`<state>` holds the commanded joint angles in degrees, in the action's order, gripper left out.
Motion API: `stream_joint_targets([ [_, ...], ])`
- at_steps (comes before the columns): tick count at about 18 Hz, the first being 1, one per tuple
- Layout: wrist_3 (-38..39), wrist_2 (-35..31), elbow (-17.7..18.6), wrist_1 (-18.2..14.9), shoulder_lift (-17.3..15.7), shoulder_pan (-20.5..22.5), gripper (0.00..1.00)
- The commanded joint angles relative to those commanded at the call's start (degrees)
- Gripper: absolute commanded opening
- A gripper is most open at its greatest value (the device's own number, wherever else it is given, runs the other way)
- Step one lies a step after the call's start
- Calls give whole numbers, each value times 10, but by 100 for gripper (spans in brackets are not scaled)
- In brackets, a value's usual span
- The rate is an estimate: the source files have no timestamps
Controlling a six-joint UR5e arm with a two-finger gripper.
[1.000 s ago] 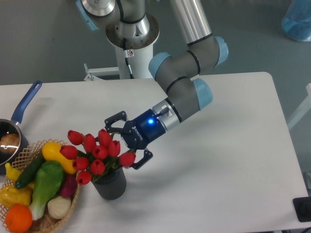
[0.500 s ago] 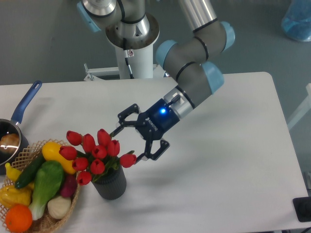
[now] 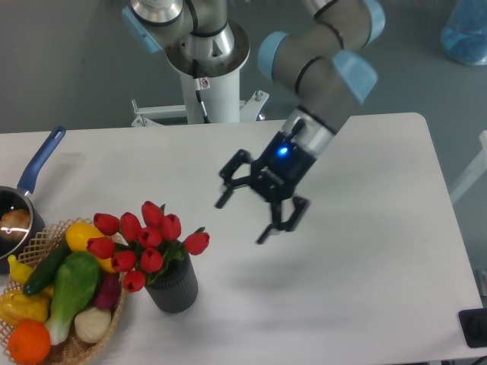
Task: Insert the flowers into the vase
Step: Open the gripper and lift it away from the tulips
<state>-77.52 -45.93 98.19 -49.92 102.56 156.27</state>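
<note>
The red tulips (image 3: 141,242) stand in the dark grey ribbed vase (image 3: 173,287) at the front left of the white table, their heads leaning left over the basket. My gripper (image 3: 242,220) is open and empty, raised above the table to the right of the flowers and well apart from them.
A wicker basket (image 3: 65,346) of plastic vegetables sits at the front left, just left of the vase. A blue-handled saucepan (image 3: 23,205) is at the left edge. The robot's base (image 3: 205,68) stands behind the table.
My gripper has drawn back from the tulips, up and to the right, staying open. The bunch has settled slightly left in the vase.
</note>
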Motion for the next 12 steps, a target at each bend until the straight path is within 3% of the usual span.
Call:
stream_joint_targets([
  [4,-29,-88,-27,3,6,16,100],
  [7,-40,-200,-20,0,7,22,100],
  [9,-55,-228,-5,3,8,21,100],
  [12,-59,-267,-28,-1,27,17,100],
])
